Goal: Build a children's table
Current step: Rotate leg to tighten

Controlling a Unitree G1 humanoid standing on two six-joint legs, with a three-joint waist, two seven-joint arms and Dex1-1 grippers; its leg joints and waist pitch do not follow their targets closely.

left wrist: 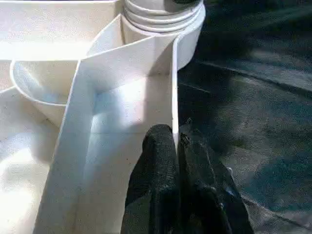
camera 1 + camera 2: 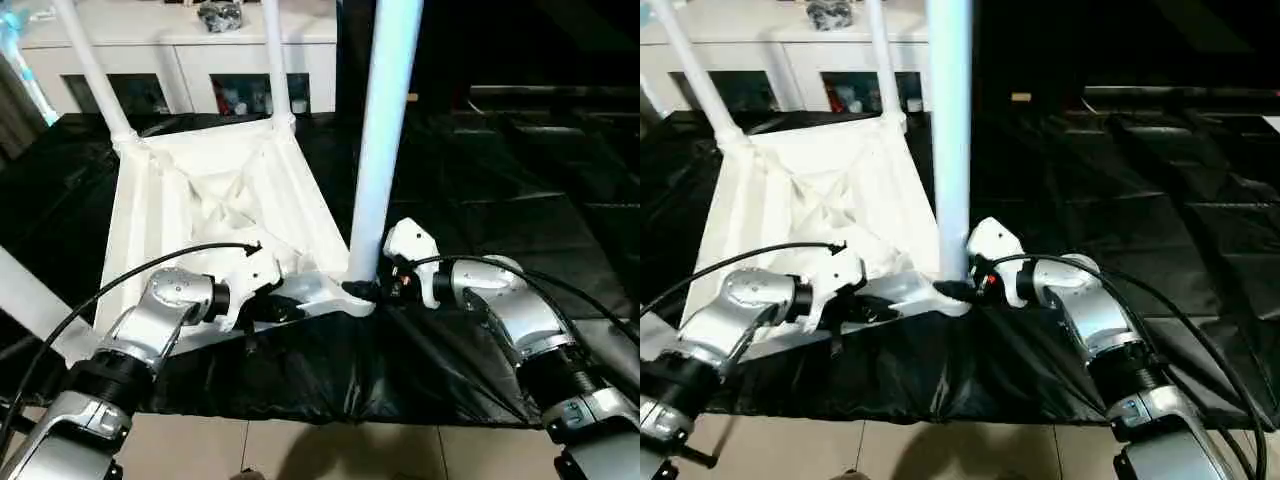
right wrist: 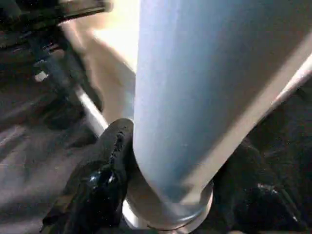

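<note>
On the black, crinkled sheet (image 2: pixel 470 190) covering the work table, the children's table lies upside down: its white plastic tabletop (image 2: pixel 215 200) shows a ribbed underside with slanting walls and round corner sockets. Long, smooth, tapered white tubes stand up from it, two far legs (image 2: pixel 92 70) at the back corners and the near leg (image 2: pixel 380 140) at the front right corner, seated in a ringed socket (image 1: pixel 163 14). The left gripper (image 1: pixel 178 146) has its two black fingers pinched tight on the thin upright rim wall of the tabletop, just beside that socket. The right gripper (image 2: pixel 365 290) sits at the foot of the near leg, its glossy black fingers (image 3: pixel 105 170) set on either side of the tube and touching it. Behind stands a white cabinet (image 2: pixel 180 50) with glass doors. No readable writing anywhere.
</note>
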